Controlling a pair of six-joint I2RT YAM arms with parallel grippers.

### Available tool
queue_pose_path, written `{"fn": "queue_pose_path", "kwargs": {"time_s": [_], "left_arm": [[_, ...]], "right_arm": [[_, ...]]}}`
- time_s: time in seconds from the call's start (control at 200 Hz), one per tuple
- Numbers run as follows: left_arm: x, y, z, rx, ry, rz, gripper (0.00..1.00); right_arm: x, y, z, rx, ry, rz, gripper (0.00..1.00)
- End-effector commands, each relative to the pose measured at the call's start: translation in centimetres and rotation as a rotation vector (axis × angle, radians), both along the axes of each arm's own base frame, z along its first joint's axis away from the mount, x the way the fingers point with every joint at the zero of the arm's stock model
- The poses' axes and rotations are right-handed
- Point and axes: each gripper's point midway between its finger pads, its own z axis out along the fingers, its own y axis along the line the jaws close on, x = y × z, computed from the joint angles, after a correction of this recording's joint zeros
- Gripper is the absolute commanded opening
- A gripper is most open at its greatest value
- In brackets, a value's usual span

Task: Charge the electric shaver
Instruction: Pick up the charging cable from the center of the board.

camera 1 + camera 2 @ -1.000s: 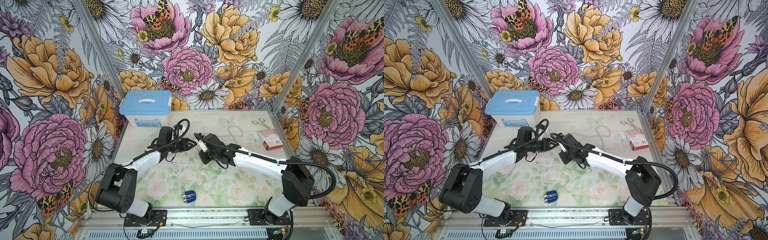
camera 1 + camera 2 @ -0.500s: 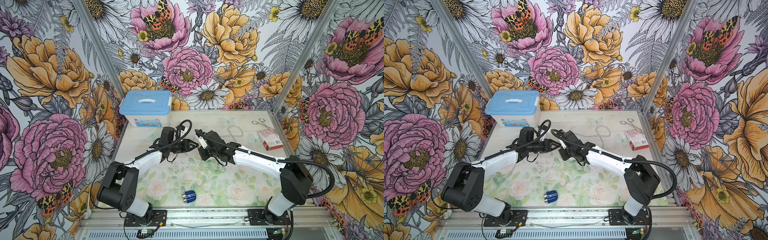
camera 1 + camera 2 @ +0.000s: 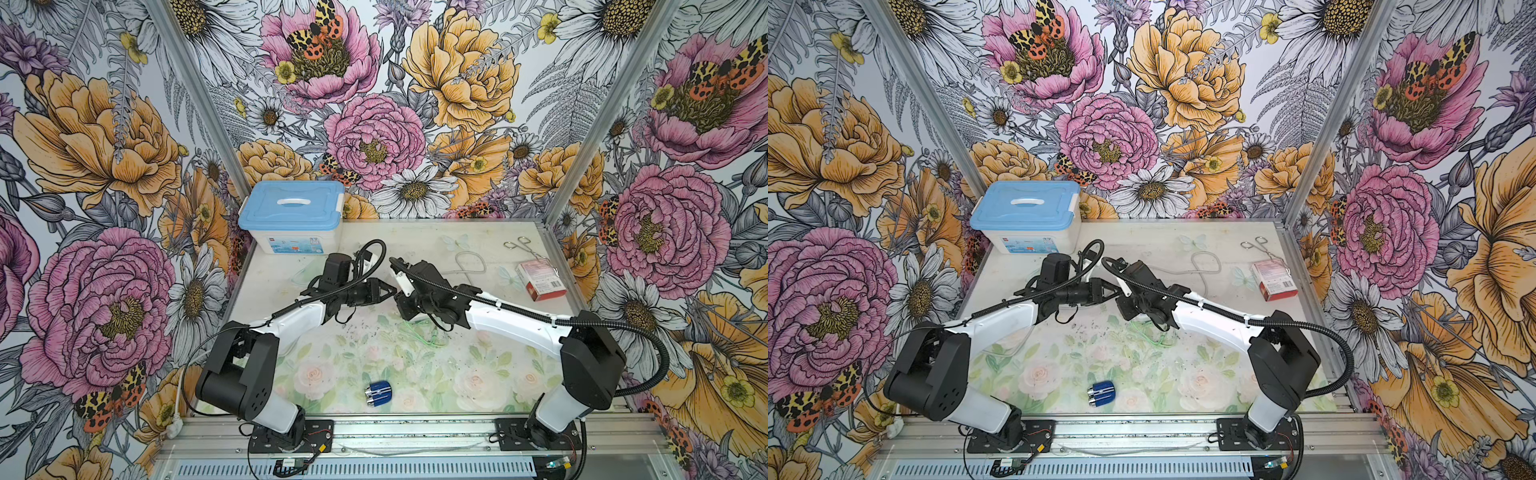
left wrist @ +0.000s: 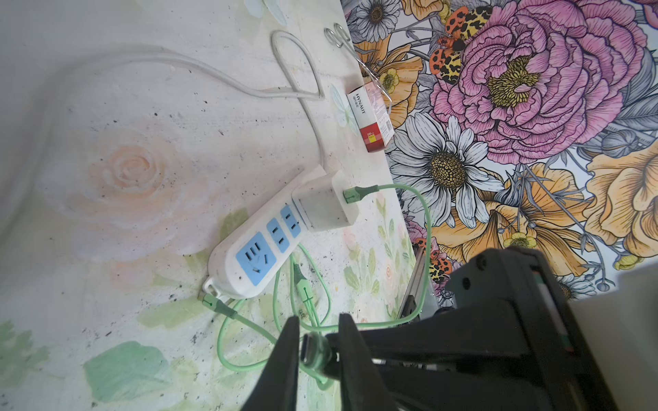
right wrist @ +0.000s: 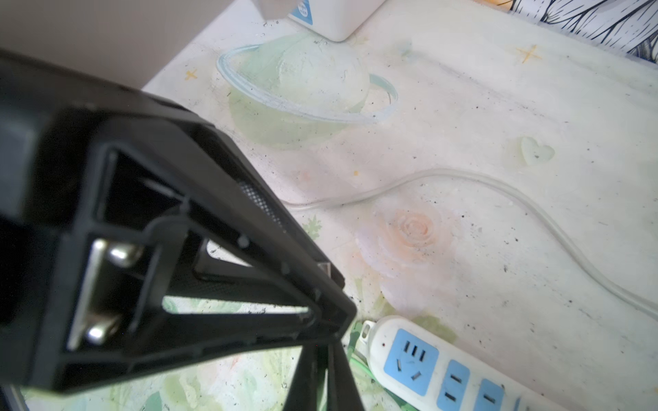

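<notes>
The electric shaver [image 3: 378, 392] is lying on its side on the worktop [image 3: 490, 374] near the front edge, between the two arm bases. It is sitting well apart from both claws, with no cable touching it. At the back left corner a white box [image 3: 291, 220] is standing with its blue lid pressed shut and the handle folded flat, so whatever it is holding is hidden. Near the right wall a small red and white carton [image 3: 540, 280] is lying flat with its flaps closed, its contents hidden too, and a pair of metal scissors [image 3: 525, 247] is reaching over its far edge. In the middle of the worktop a white power strip [image 4: 256, 249] with blue sockets is lying under the two arms. A white cube charger [image 4: 324, 206] is sitting in the socket at the cord end, and a green cable [image 4: 423, 220] is running out of the charger's side and looping down past the strip. The two claws are meeting tip to tip above those loops. The right claw [image 5: 345, 320] is pinching thin on the green cable just behind its free end. The left claw [image 4: 317, 350] is standing narrow, its fingers [image 4: 285, 359] closing in on that free end from both sides.
</notes>
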Motion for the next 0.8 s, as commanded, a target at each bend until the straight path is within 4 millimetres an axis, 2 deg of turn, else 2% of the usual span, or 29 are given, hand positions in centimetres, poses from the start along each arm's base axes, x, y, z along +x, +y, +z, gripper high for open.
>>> {"fn": "queue_pose_path", "kwargs": {"time_s": [0.0, 0.09, 0.215, 0.345, 0.535, 0.671, 0.701, 0.721, 0.796], "left_arm": [[1.0, -0.1, 1.0, 0.000, -0.056, 0.006, 0.20], [1.1, 0.0, 1.1, 0.004, -0.061, 0.012, 0.13], [1.1, 0.0, 1.3, 0.010, -0.069, 0.014, 0.11], [1.1, 0.2, 1.3, 0.024, -0.075, 0.017, 0.00], [0.9, 0.4, 1.2, 0.038, -0.081, 0.015, 0.00], [0.7, 0.5, 1.3, 0.039, -0.089, 0.005, 0.00], [0.7, 0.5, 1.4, 0.036, -0.091, 0.002, 0.00], [0.6, 0.4, 1.3, 0.036, -0.090, -0.001, 0.00], [0.5, 0.3, 1.4, 0.031, -0.096, -0.010, 0.00]], "right_arm": [[0.4, 0.6, 0.9, 0.036, -0.011, 0.002, 0.00], [0.3, 0.6, 0.9, 0.035, -0.010, 0.003, 0.00], [0.4, 0.6, 1.0, 0.038, -0.013, -0.001, 0.00], [0.5, 0.6, 0.8, 0.037, -0.010, -0.005, 0.00], [-0.4, 0.0, 0.5, 0.053, 0.023, -0.001, 0.00], [-2.3, -0.7, 0.2, 0.098, 0.085, 0.060, 0.22], [-2.9, -0.7, 0.4, 0.113, 0.098, 0.078, 0.26], [-2.4, -1.5, 0.4, 0.122, 0.104, 0.063, 0.28], [-2.8, -2.2, 1.2, 0.163, 0.116, 0.085, 0.30]]}}
